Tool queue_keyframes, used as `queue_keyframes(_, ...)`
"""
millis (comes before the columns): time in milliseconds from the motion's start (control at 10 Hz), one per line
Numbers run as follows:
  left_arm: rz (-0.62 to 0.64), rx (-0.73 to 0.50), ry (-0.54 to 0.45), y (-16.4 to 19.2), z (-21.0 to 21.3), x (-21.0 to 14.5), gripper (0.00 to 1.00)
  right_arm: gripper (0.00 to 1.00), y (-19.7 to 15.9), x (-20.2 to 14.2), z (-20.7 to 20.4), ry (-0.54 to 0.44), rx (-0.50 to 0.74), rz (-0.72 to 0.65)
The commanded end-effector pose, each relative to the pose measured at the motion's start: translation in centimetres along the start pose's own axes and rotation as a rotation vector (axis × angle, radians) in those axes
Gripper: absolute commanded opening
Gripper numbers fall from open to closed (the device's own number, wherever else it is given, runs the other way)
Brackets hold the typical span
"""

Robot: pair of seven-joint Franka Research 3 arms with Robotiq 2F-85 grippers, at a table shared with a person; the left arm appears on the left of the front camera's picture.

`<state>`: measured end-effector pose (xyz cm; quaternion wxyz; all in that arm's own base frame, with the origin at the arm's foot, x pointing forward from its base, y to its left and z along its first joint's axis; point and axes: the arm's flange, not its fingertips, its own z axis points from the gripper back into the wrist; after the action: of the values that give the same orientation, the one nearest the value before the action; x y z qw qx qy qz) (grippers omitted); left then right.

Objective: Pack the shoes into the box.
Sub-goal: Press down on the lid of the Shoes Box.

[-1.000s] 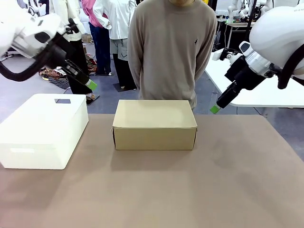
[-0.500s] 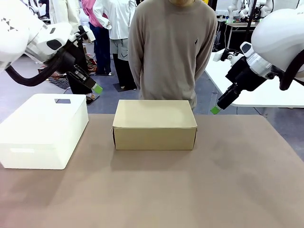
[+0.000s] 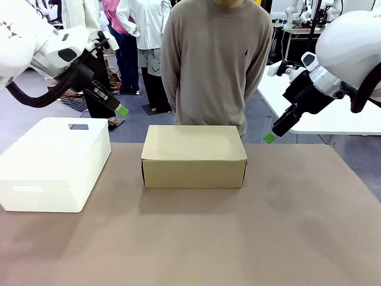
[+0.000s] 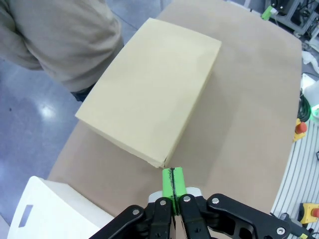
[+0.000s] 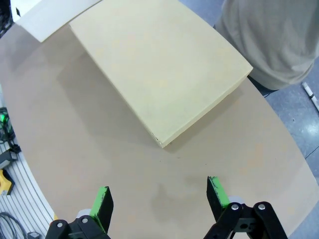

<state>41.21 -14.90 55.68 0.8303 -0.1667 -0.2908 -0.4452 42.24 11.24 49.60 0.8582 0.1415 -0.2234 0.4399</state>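
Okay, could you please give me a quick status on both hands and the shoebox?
Left hand shut, empty, raised just right of the white box. Right hand open, empty, raised. Shoebox closed, mid-table. Person standing behind it.

Closed brown box sits mid-table beside white box, person behind.

- We see our left arm entering from the upper left of the front frame, its left claw raised and angled down to the right.
- Its green pads are pressed flat together, nothing between them.
- Our right arm enters from the upper right; the right claw hangs raised, jaws spread wide apart, gripping nothing.
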Motion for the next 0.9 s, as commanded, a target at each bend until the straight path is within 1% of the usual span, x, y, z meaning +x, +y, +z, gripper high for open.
queue_keyframes(0, 0.073, -0.023, 0.003, -0.1, -1.9, 1.8, 0.00, 1.00, 1.0, 0.3, 1.7, 0.016, -0.088, -0.044)
queue_keyframes(400, 0.114, -0.019, 0.062, -0.9, -5.5, 5.6, 0.00, 1.00, 2.9, 0.7, 4.1, 0.025, -0.147, -0.077)
queue_keyframes(600, 0.157, -0.021, 0.092, -0.9, -7.7, 7.3, 0.00, 1.00, 3.8, 0.7, 5.0, 0.003, -0.168, -0.079)
queue_keyframes(800, 0.183, -0.005, 0.091, -0.9, -9.9, 8.5, 0.00, 1.00, 4.3, 0.5, 5.9, -0.033, -0.191, -0.083)
